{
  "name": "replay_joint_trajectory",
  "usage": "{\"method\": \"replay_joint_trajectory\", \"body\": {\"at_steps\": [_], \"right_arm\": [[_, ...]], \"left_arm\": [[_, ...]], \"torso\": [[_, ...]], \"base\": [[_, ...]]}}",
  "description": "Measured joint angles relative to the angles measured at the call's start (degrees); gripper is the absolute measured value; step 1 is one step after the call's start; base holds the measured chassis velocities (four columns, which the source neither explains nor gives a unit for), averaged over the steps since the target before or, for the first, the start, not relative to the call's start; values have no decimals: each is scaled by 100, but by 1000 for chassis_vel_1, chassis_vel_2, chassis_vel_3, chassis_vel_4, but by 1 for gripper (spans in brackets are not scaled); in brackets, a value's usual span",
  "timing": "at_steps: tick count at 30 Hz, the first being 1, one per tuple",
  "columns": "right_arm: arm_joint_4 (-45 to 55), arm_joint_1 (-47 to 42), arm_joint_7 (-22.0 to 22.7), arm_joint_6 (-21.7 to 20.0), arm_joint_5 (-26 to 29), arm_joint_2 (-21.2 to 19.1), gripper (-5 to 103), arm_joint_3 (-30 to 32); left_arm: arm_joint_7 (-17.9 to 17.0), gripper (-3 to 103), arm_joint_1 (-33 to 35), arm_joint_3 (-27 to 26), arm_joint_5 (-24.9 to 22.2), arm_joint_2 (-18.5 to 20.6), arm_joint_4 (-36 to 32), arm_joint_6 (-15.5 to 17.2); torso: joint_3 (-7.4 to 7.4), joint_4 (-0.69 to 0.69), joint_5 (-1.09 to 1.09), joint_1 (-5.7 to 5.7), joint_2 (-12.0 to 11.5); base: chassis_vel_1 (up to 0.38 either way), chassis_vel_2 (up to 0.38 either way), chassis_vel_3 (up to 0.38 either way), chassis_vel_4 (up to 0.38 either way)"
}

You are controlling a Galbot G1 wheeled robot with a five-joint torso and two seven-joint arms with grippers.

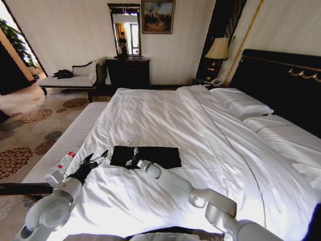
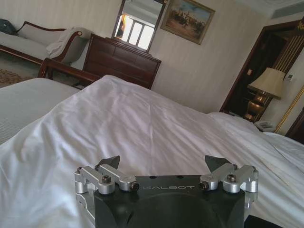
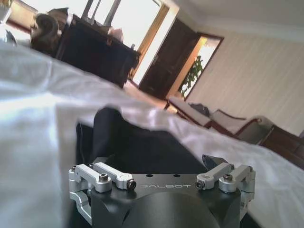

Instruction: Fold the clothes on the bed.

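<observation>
One bed (image 1: 165,120) with white bedding. One black T-shirt (image 1: 150,156), folded into a flat rectangle, lying on it. Two white pillows (image 1: 241,103) at the headboard end, side by side. Two robot grippers: the left gripper (image 1: 102,157) just beside the shirt's edge, jaws apart, and the right gripper (image 1: 134,159) moving over the shirt, jaws apart. One table lamp (image 1: 218,50), one wall mirror (image 1: 125,31), one framed painting (image 1: 158,16), one dark dresser (image 1: 128,72), one chaise (image 1: 70,79).
</observation>
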Motion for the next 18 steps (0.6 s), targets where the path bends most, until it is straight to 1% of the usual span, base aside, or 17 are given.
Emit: {"method": "replay_joint_trajectory", "body": {"at_steps": [1, 4, 6, 7, 9, 11, 12, 13, 14, 16, 18], "right_arm": [[0, 0, 0, 0, 0, 0, 100, 0], [837, -3, 147, -240, 286, -369, 100, -5], [1269, -3, 267, -403, 506, -625, 100, 157], [1269, -3, 267, -403, 506, -625, 100, 157], [1645, -84, 410, -596, 842, -905, 100, 450], [1986, -310, 575, -850, 1394, -1437, 100, 1014], [2102, -429, 644, -975, 1659, -1693, 100, 1264], [2102, -429, 644, -975, 1659, -1693, 100, 1264], [2262, -591, 733, -1131, 2005, -1999, 100, 1557], [2526, -840, 861, -1374, 2572, -2446, 100, 1959], [2830, -1111, 892, -1602, 3098, -2780, 100, 2264]], "left_arm": [[0, 100, 0, 0, 0, 0, 0, 0], [-14, 100, -86, 78, 17, -49, 15, 12], [-38, 100, -177, 169, 80, -78, 61, 18], [-38, 100, -177, 169, 80, -78, 61, 18], [-44, 100, -260, 284, 211, -107, 131, 19], [-44, 100, -320, 418, 311, -152, 191, 19], [-28, 100, -327, 480, 377, -168, 204, 16], [-28, 100, -327, 480, 377, -168, 204, 16], [-6, 100, -329, 547, 479, -181, 218, 10], [44, 100, -334, 682, 791, -195, 268, -31], [97, 100, -332, 807, 1247, -198, 341, -80]], "torso": [[0, 0, 0, 0, 0], [0, -1, 0, 0, 0], [0, 0, 2, 0, 0], [0, 0, 2, 0, 0], [0, 1, 2, 0, 0], [0, 2, 2, 0, 0], [0, 0, 2, 0, 0], [0, 0, 2, 0, 0], [0, -6, 2, 0, 0], [0, -7, 3, 0, 0], [-1, -5, 3, 0, 0]], "base": [[0, 0, 0, 0], [0, 0, 0, 0], [0, 0, 0, 0], [0, 0, 0, 0], [0, 0, 0, 0], [0, 0, 0, 0], [0, 0, 0, 0], [0, 0, 0, 0], [0, 0, 0, 0], [0, 0, 0, 0], [0, 0, 0, 0]]}}
